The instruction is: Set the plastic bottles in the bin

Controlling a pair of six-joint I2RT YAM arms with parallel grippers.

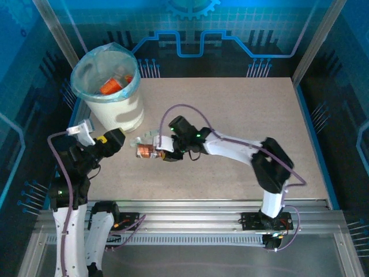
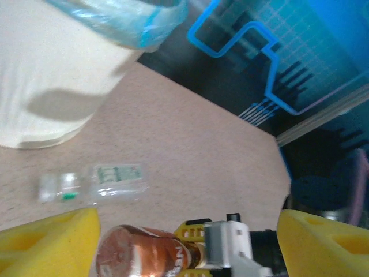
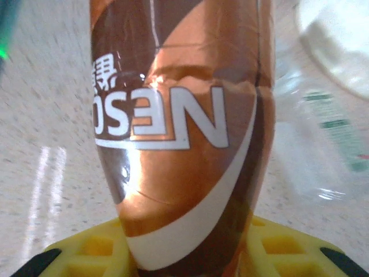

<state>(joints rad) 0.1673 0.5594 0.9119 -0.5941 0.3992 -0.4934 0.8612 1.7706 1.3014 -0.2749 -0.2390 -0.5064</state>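
A brown-labelled bottle (image 3: 184,133) is clamped between the yellow pads (image 3: 86,257) of the right gripper (image 1: 157,153), whose jaws are closed on it. In the right wrist view the label's white lettering is seen upside down, and the foil is creased around it. In the top view this bottle is held roughly level, low over the table (image 1: 230,115), in front of the bin (image 1: 124,112) and between the two grippers; it is not resting on the surface. The left gripper (image 1: 119,139) is placed just to the bottle's left and is pointed towards it, with its jaws spread wide apart. In the left wrist view its yellow fingers (image 2: 49,242) are seen at both lower corners, and the bottle's rounded end is framed in the gap between them but is not gripped by them. A clear bottle (image 2: 92,183) with a green-printed label is laid on its side on the table just behind the brown one, between it and the bin, and is held by nothing. The bin is stood at the table's far left corner and is lined with a pale blue bag (image 1: 78,78). Orange-labelled bottles (image 1: 109,87) are seen lying inside it.
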